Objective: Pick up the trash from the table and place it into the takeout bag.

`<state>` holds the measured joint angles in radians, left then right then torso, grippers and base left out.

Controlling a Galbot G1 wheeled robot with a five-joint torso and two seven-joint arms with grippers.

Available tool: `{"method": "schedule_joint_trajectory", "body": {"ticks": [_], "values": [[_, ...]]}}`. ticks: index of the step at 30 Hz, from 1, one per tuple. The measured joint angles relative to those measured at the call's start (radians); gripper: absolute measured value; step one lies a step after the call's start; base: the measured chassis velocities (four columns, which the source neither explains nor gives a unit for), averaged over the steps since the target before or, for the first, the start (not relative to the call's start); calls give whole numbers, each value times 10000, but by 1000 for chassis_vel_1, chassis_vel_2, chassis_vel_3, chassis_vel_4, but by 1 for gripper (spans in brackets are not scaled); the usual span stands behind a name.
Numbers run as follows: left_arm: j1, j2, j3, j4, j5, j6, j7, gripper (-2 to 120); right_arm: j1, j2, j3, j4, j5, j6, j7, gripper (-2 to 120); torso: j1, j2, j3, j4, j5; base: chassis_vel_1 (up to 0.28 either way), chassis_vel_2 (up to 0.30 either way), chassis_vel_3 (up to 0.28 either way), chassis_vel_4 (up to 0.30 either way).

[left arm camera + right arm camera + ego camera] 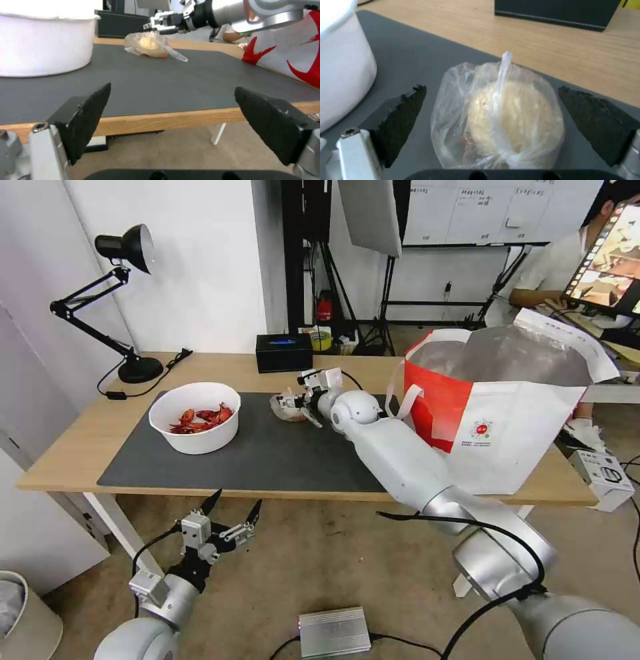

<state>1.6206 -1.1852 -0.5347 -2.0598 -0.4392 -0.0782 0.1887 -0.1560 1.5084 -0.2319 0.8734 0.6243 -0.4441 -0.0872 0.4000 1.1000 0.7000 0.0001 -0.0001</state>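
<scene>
A knotted clear bag [285,407] [149,45] [498,117] with a pale lump inside lies on the dark mat [267,453] of the table [87,437]. My right gripper [299,403] [493,120] is open, one finger on each side of the bag without closing on it. The white bowl [195,418] [43,42] [340,62] of red crayfish shells sits at the mat's left. The red-and-white takeout bag [507,407] [293,52] stands open at the table's right end. My left gripper [230,513] [173,125] hangs open below the table's front edge, with nothing in it.
A black rectangular box [285,353] [556,12] stands at the table's back edge, and a roll of tape is beyond it, off the table. A black desk lamp [120,300] occupies the far left corner. A bin [20,613] and a silver power unit [333,632] are on the floor.
</scene>
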Motion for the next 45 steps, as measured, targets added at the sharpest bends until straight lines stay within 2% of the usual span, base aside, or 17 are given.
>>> {"method": "schedule_joint_trajectory", "body": {"ticks": [18, 21, 23, 25, 28, 31, 33, 34, 35, 36, 38, 41, 43, 45], "values": [[-20, -81, 159, 1, 122, -3, 1, 100, 56, 152, 102, -916, -583, 287, -616, 99, 0, -1, 0, -2, 1, 0, 0, 0, 0], [-14, -84, 160, 2, 126, -4, 1, 100, 56, 180, 109, -970, -604, 393, -666, 92, 0, -1, 0, -2, 0, 0, 0, 0, 0], [-8, -93, 160, 1, 128, -6, 0, 100, 57, 201, 111, -1022, -641, 575, -722, 80, 0, 0, 0, -1, 1, 0, 0, 0, 0], [-8, -95, 160, 1, 130, -6, 0, 100, 56, 203, 111, -1028, -645, 609, -727, 78, 0, 0, 0, -1, 1, 0, 0, 0, 0], [1, -122, 180, 21, 147, -18, 0, 100, 8, 202, 113, -1046, -675, 704, -734, 61, 0, 0, 0, -2, 1, 0, 0, 0, 0], [4, -143, 205, 53, 194, -38, 0, 100, -16, 189, 122, -1046, -694, 709, -735, 54, 0, 0, 0, -1, 1, 0, 0, 0, 0], [5, -165, 239, 93, 236, -109, 0, 100, -40, 156, 128, -1036, -697, 710, -737, 44, 0, 0, 0, 0, 1, 0, 0, 0, 0], [5, -165, 239, 93, 236, -109, 0, 100, -40, 156, 128, -1036, -697, 710, -737, 44, 0, 0, 0, 0, 1, 0, 0, 0, 0], [4, -183, 276, 135, 267, -169, 0, 100, -69, 77, 131, -977, -697, 710, -722, 34, 0, 0, 0, -1, 1, 0, 0, 0, 0], [4, -183, 276, 135, 267, -169, 0, 100, -69, 77, 131, -977, -697, 710, -722, 34, 0, 0, 0, -1, 1, 0, 0, 0, 0], [0, -187, 292, 148, 271, -179, 1, 100, -127, -51, 132, -785, -681, 682, -657, 25, 0, 0, 0, -1, 2, 0, 0, 0, 0], [-4, -187, 292, 151, 271, -180, 1, 100, -148, -96, 132, -704, -674, 670, -619, 22, 0, -1, 0, 0, 2, 0, 0, 0, 0], [-22, -146, 285, 158, 248, -184, 3, 100, -333, -445, 116, 123, -507, 460, -196, 9, 1, -1, 0, -2, 1, 0, 0, 0, 0], [-23, -132, 272, 158, 230, -186, 4, 100, -419, -567, 99, 475, -438, 325, 83, 7, 0, 0, 0, -2, 2, 0, 0, 0, 0]]}}
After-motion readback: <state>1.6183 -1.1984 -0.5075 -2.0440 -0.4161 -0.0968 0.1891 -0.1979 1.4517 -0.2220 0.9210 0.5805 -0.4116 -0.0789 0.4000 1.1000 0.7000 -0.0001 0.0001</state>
